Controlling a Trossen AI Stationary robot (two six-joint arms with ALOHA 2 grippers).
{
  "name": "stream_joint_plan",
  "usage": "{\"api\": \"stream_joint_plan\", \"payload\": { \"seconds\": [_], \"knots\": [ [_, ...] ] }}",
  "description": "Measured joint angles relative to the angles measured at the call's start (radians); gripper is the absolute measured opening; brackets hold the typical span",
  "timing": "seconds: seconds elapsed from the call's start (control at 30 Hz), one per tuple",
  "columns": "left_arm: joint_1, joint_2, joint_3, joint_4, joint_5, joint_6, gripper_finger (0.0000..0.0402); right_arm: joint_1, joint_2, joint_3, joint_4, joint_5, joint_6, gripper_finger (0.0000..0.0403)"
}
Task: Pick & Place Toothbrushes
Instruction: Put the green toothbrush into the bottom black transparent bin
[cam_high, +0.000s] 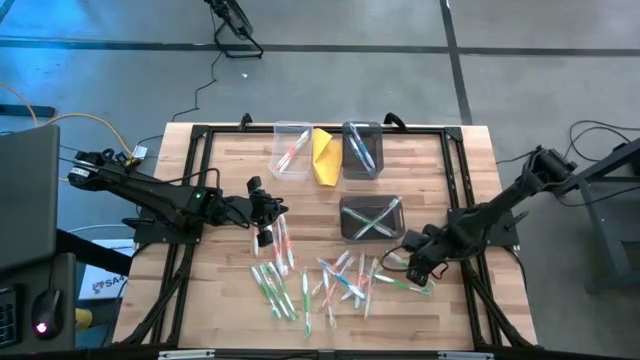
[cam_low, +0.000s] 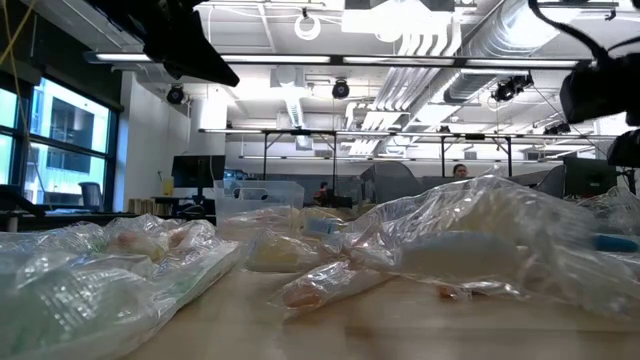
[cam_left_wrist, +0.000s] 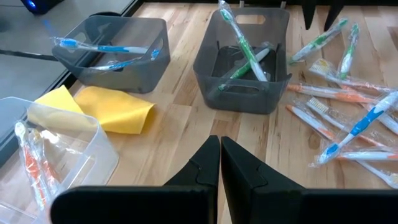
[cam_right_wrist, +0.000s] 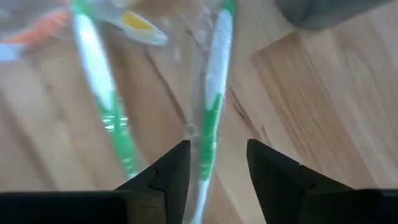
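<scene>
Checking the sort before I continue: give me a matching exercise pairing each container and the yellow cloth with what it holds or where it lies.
Things:
1. clear bin
2. far dark bin
3. near dark bin
4. yellow cloth

States:
A. holds green toothbrushes
B. lies flat on the table between bins
C. holds orange toothbrushes
D. holds blue toothbrushes

Pairs: 1-C, 2-D, 3-A, 4-B
</scene>
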Motion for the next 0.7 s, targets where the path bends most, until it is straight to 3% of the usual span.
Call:
{"api": "stream_joint_plan", "payload": {
  "seconds": [0.37, 0.7],
  "knots": [
    [0.0, 0.0, 0.0, 0.0, 0.0, 0.0, 0.001, 0.0, 0.168, 0.005, 0.076, -0.003, 0.003, 0.0148],
    [0.0, 0.0, 0.0, 0.0, -0.001, 0.0, 0.001, 0.0, 0.188, 0.005, 0.074, -0.003, 0.003, 0.0139]
  ]
}}
